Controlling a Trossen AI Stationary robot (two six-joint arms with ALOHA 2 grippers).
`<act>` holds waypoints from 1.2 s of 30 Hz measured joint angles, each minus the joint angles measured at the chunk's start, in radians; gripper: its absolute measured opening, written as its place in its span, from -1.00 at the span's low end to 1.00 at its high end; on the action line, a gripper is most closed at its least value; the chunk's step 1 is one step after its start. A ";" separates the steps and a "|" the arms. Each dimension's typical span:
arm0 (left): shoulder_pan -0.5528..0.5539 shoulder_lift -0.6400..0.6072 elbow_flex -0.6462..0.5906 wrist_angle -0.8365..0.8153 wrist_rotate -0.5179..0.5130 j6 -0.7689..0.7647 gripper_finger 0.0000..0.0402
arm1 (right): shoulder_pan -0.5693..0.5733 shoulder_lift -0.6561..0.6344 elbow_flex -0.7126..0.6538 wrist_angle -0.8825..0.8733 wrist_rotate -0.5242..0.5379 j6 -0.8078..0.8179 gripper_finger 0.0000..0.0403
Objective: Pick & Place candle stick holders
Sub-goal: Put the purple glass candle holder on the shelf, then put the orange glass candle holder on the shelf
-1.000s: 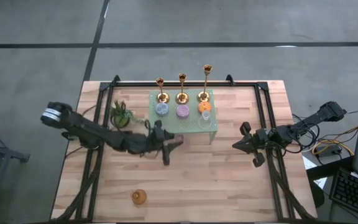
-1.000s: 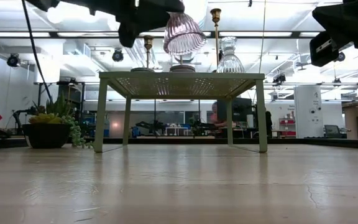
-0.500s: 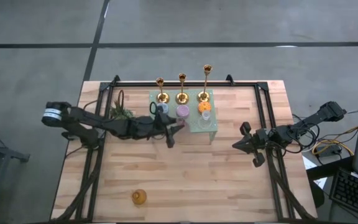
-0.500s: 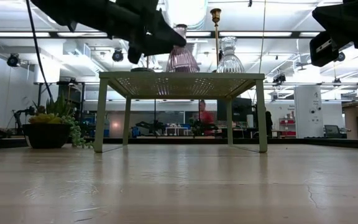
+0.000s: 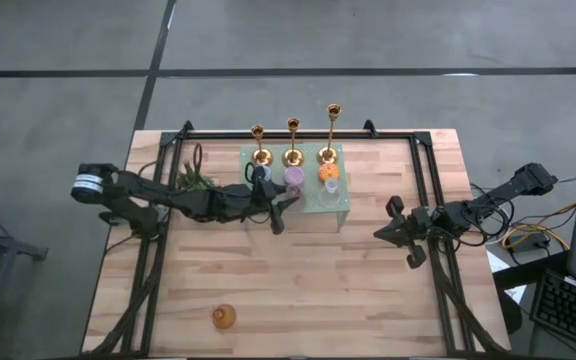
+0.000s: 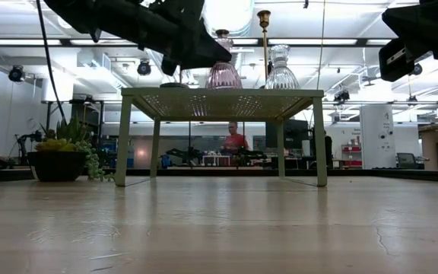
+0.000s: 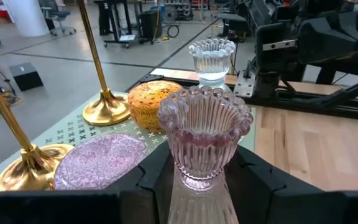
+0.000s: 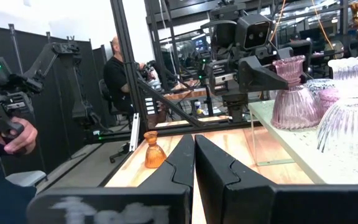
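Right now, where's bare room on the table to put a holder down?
Open wood lies along the near half of the table, between the amber holder and the right gripper. The green stand is crowded: gold candlesticks at the back, glass holders in front, and the left gripper setting the pink holder at its near edge.

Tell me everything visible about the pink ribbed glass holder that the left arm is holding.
The pink ribbed glass holder is a translucent goblet shape: a flared cup with a beaded rim, narrowing to a waist above a wide, bell-shaped base. It stands upright between the jaws of the left gripper, which grip its narrow neck. Its foot meets the pale green perforated mat at the mat's front edge, beside the flat purple glass holder.
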 joint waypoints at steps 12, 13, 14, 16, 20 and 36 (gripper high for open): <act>0.013 0.003 0.010 -0.011 -0.023 -0.008 -0.34 | 0.000 0.000 0.000 0.000 0.000 0.002 -0.96; 0.013 0.003 0.010 -0.012 -0.020 -0.012 -0.32 | 0.000 0.000 0.000 0.000 0.000 0.001 -0.96; 0.013 0.003 0.010 -0.012 -0.019 -0.019 -0.31 | 0.000 0.000 0.000 0.000 0.000 0.000 -0.96; 0.014 0.003 0.010 -0.013 -0.016 -0.032 -0.26 | 0.000 0.000 0.000 0.000 0.000 0.001 -0.96; 0.013 0.003 0.010 -0.013 -0.012 -0.034 -0.13 | 0.000 0.000 0.000 0.000 0.000 0.000 -0.96; 0.013 -0.011 0.048 -0.010 -0.012 0.029 0.20 | 0.000 0.000 0.000 0.000 0.000 0.002 -0.96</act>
